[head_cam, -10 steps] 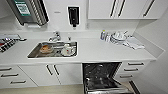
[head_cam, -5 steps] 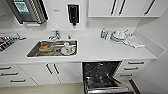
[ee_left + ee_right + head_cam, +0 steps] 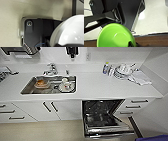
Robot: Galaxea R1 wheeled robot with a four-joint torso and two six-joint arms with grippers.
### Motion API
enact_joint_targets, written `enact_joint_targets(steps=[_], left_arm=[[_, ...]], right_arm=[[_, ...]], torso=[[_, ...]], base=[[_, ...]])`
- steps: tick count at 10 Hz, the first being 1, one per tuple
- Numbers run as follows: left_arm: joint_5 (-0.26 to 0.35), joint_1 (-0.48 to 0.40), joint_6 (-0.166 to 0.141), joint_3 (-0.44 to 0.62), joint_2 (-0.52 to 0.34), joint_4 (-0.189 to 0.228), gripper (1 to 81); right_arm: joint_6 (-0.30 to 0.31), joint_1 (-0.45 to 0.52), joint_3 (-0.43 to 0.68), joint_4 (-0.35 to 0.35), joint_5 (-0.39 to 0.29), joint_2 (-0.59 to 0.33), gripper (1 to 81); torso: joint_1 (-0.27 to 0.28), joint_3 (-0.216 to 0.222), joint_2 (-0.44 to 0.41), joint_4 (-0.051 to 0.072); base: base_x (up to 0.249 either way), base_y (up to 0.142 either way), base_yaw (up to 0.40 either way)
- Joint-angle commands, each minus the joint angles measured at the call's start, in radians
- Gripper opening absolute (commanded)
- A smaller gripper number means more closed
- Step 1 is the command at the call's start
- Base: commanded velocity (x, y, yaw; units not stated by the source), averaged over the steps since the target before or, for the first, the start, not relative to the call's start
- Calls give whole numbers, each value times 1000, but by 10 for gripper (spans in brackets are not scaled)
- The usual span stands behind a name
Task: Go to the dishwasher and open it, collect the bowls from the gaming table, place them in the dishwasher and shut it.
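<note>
The dishwasher [image 3: 102,112] stands open under the white counter [image 3: 100,87], right of the middle of the head view. Its door [image 3: 110,133] is folded down toward me, the inside is dark, and a rack shows in it. A white bowl [image 3: 70,32] hangs close to the left wrist camera above a beige floor, with my left gripper [image 3: 56,45] shut on its rim. In the right wrist view a green bowl [image 3: 116,37] is held the same way by my right gripper [image 3: 132,45]. The gaming table is out of view.
A steel sink [image 3: 48,84] with dirty dishes and a tap [image 3: 51,69] lies left of the dishwasher. Stacked plates [image 3: 122,70], a bottle [image 3: 106,68] and a cloth [image 3: 140,78] sit at the counter's right end. White drawers [image 3: 136,107] flank the open door.
The whole head picture has shifted a little, with the counter and sink now higher in it, so the camera has moved. The dishwasher stays open.
</note>
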Motion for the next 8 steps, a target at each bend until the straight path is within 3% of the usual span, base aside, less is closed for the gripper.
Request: enact_joint_targets(steps=[1,2,4,8], left_arm=[[199,-188,-6,104,-74,-50,10],[233,-240,-6,115,-70,-57,10],[334,-350,-6,118,-51,-82,10],[480,-566,-10,100,12,-120,10]], right_arm=[[0,-5,34,-9,-79,-34,10],[0,-5,44,-9,-79,-40,10],[-4,-5,51,-9,-79,-41,10],[-3,-5,65,-9,-79,-42,10]], torso=[[0,5,0,0],[0,-30,0,0],[1,-54,1,0],[1,-54,1,0]], base=[[0,0,0],[0,0,0],[0,0,0],[0,0,0]])
